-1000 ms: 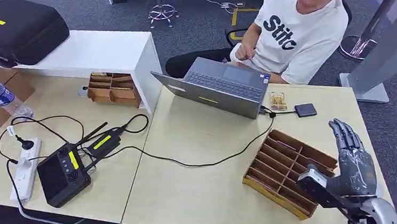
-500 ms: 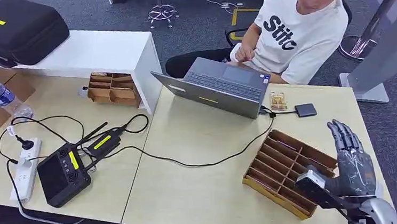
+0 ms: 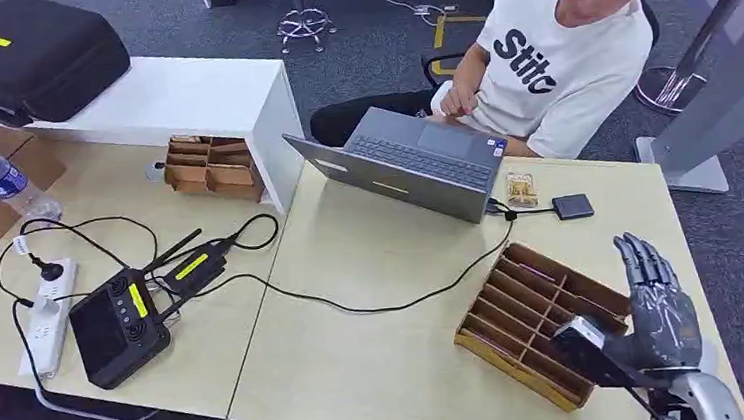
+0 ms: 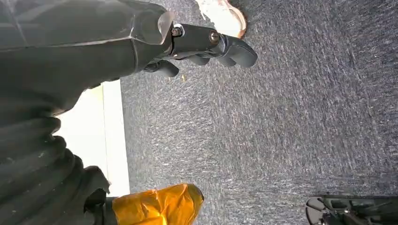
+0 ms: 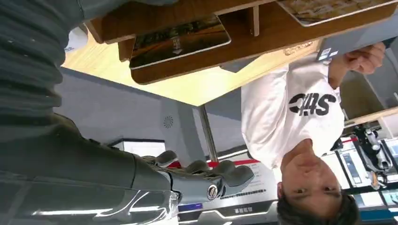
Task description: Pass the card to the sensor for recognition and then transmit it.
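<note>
Right hand [image 3: 656, 298] open beside the wooden tray [image 3: 542, 322]

A right hand [image 3: 659, 303] is raised with fingers spread at the table's [image 3: 381, 370] right end, just beside a slotted tray [image 3: 537, 322]. A laptop [image 3: 410, 167] is set before a seated person [image 3: 556, 55]. A small dark box [image 3: 571, 206] is seen beyond the tray.
</note>
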{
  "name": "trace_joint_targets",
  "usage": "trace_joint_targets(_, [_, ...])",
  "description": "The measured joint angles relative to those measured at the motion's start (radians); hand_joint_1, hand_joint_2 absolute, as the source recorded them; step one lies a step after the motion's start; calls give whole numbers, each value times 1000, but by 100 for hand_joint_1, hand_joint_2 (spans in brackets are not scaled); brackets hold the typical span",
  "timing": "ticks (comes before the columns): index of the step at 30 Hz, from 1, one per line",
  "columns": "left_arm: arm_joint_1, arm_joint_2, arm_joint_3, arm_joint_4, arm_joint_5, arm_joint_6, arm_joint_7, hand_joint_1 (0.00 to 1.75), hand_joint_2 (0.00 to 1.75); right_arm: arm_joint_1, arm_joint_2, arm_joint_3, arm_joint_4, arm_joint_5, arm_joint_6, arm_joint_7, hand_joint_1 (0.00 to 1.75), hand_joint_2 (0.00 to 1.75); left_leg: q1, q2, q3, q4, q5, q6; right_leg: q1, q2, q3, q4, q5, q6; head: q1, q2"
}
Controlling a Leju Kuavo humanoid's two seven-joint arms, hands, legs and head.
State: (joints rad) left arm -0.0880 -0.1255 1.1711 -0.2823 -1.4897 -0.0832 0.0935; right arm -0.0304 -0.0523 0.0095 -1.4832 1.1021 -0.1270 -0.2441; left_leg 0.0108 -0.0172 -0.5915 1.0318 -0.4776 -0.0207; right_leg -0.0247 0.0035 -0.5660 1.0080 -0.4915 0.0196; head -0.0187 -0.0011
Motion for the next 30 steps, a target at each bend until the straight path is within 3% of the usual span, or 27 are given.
trace_joint_targets(4, [0, 0, 0, 0, 0, 0, 0, 0, 175, -7, 2, -5, 11, 0, -1, 0, 0, 175, 0, 0, 0, 0, 0, 0, 0, 0, 0, 0, 0, 0, 0, 0])
trace_joint_targets(5, [0, 0, 0, 0, 0, 0, 0, 0, 175, -9, 2, -5, 13, 0, -1, 0, 47, 175, 0, 0, 0, 0, 0, 0, 0, 0, 0, 0, 0, 0, 0, 0])
trace_joint_targets(6, [0, 0, 0, 0, 0, 0, 0, 0, 175, -10, 3, -6, 15, 0, -2, 0, 131, 175, 0, 0, 0, 0, 0, 0, 0, 0, 0, 0, 0, 0, 0, 0])
trace_joint_targets(9, [0, 0, 0, 0, 0, 0, 0, 0, 175, -10, 3, -6, 24, 1, -1, 1, 155, 175, 0, 0, 0, 0, 0, 0, 0, 0, 0, 0, 0, 0, 0, 0])
trace_joint_targets(14, [0, 0, 0, 0, 0, 0, 0, 0, 175, -10, 8, -6, 35, 4, -1, 2, 169, 175, 0, 0, 0, 0, 0, 0, 0, 0, 0, 0, 0, 0, 0, 0])
trace_joint_targets(30, [0, 0, 0, 0, 1, 0, 0, 0, 175, -19, 17, -19, 42, 16, -2, -3, 175, 175, 0, 0, 0, 0, 0, 0, 0, 0, 0, 0, 0, 0, 0, 0])
